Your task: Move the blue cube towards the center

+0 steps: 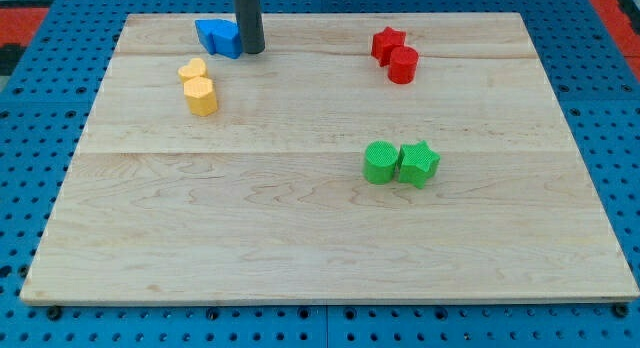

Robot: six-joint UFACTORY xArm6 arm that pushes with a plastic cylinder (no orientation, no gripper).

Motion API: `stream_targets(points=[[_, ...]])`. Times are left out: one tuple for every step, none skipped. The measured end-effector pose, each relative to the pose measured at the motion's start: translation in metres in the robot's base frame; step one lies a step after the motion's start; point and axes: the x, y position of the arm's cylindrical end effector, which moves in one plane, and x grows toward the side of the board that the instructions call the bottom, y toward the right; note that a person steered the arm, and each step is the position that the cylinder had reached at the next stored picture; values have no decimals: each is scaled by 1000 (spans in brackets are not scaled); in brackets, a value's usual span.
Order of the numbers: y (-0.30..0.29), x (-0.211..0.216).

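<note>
A blue block (218, 36) sits near the view's top left of the wooden board (320, 238); part of it is hidden behind the rod, and it may be two blue pieces touching. My tip (251, 50) rests on the board right against the blue block's right side.
Two yellow blocks, a heart (192, 70) and a hexagon-like piece (201, 96), touch each other below the blue block. A red star (387, 43) and red cylinder (402, 65) touch at the top right. A green cylinder (380, 161) and green star (419, 164) touch right of center.
</note>
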Motion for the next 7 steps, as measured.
stream_targets(points=[[0,0],[3,14],[10,2],[6,-40],[-85,-64],[-118,-63],[-98,-14]])
